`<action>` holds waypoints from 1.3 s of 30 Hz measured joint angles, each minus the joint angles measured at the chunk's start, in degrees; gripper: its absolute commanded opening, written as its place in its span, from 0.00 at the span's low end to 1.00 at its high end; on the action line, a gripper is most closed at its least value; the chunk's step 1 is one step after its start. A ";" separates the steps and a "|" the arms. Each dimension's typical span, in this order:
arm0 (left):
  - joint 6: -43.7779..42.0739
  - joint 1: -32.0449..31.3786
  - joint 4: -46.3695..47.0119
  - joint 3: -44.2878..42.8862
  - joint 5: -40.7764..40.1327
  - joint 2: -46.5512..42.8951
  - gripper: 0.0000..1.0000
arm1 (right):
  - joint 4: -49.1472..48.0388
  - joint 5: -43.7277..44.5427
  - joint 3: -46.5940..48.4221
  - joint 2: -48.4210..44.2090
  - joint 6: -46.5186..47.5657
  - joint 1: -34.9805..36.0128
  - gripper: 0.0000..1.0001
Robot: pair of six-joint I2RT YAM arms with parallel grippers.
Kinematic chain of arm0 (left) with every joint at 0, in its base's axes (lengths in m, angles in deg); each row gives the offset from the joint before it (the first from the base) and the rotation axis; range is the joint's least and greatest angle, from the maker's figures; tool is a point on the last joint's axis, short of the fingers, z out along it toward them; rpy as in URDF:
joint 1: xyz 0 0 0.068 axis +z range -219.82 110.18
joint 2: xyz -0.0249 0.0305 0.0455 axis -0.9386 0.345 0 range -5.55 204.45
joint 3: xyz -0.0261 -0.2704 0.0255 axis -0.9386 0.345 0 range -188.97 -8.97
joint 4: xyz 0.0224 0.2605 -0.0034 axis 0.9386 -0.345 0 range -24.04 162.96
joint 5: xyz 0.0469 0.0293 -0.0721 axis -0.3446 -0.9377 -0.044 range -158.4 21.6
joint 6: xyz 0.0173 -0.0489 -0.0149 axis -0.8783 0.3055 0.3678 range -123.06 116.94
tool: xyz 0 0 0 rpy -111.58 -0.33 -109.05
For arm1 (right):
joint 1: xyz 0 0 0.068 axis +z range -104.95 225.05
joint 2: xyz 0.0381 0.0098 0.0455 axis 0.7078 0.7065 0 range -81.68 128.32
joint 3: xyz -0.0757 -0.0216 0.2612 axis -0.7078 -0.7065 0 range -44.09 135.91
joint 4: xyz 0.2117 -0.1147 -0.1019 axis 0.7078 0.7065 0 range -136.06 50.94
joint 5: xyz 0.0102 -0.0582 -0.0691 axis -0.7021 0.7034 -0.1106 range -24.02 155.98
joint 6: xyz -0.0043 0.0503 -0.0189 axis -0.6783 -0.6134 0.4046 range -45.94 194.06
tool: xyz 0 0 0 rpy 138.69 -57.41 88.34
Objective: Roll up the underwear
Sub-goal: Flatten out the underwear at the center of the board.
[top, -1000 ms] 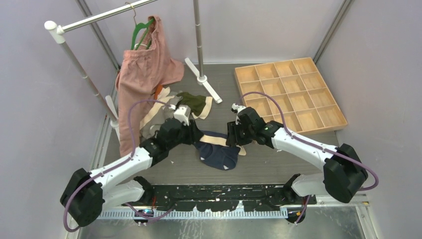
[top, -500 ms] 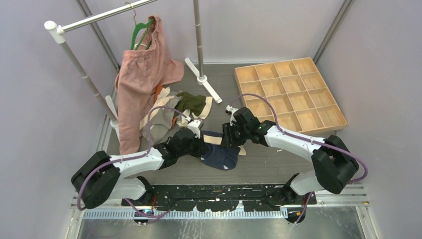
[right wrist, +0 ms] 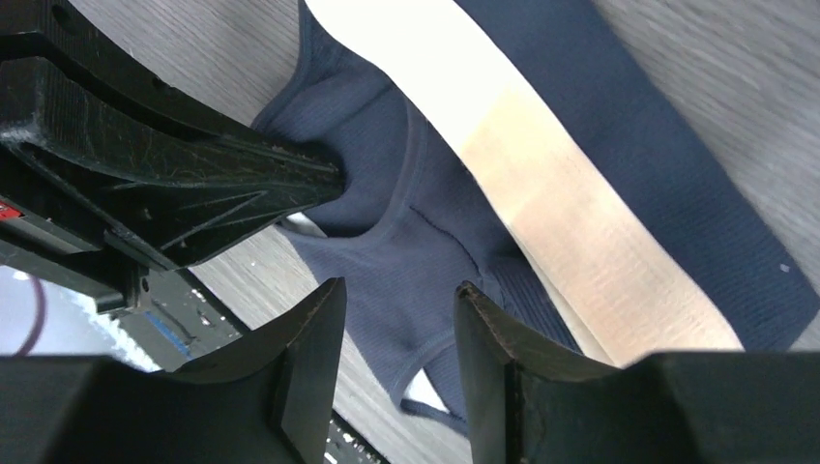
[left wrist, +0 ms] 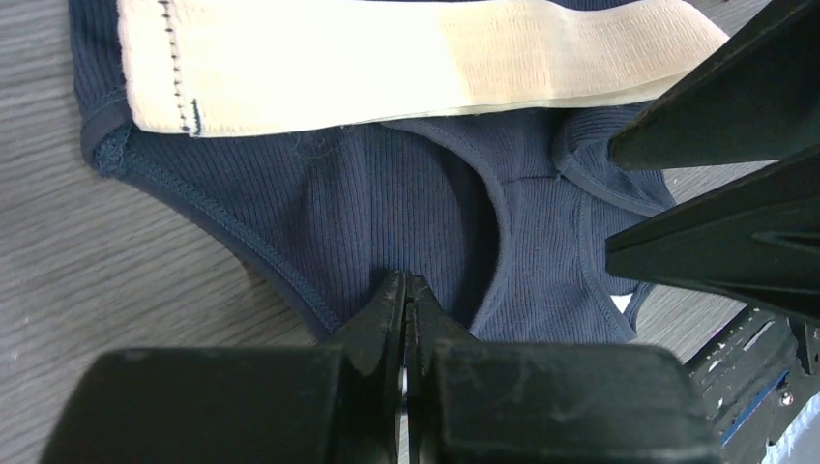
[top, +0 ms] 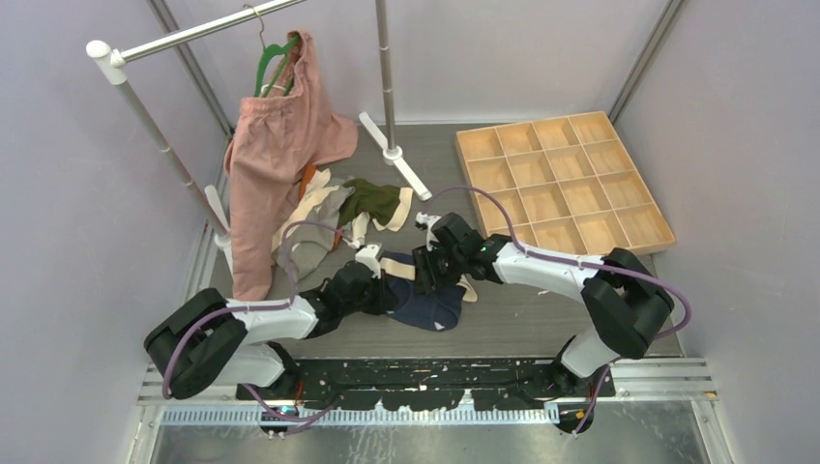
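Nothing rolled yet: the navy briefs (top: 430, 304) lie flat, left gripper (left wrist: 404, 290) pinching their crotch, right gripper (right wrist: 398, 290) spread open above. A pile (top: 334, 217) waits at eleven o'clock.

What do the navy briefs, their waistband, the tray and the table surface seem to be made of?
The briefs: soft knit, probably cotton, matte; fine vertical ribs show.
The waistband: cream elastic, it seems, smooth; dark stitching at its end.
The tray: light unpainted wood, judging by colour and thin dividers.
The table: grey with a wood grain, perhaps laminate; the look leaves it open.
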 measured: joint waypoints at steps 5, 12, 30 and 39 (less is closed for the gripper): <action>1.16 -0.02 -1.27 2.69 -1.09 -4.22 0.01 | -2.69 4.63 1.73 2.82 3.13 3.30 0.58; 2.05 -0.04 -5.07 4.85 -2.58 -9.55 0.01 | -9.62 7.78 2.60 6.95 6.84 3.85 0.69; 3.37 -0.04 -7.06 5.42 -4.00 -11.58 0.01 | -24.79 6.51 7.15 18.47 12.04 5.55 0.87; 4.00 -0.04 -7.17 5.42 -4.31 -11.58 0.01 | -26.69 14.88 8.17 20.22 12.96 5.62 0.83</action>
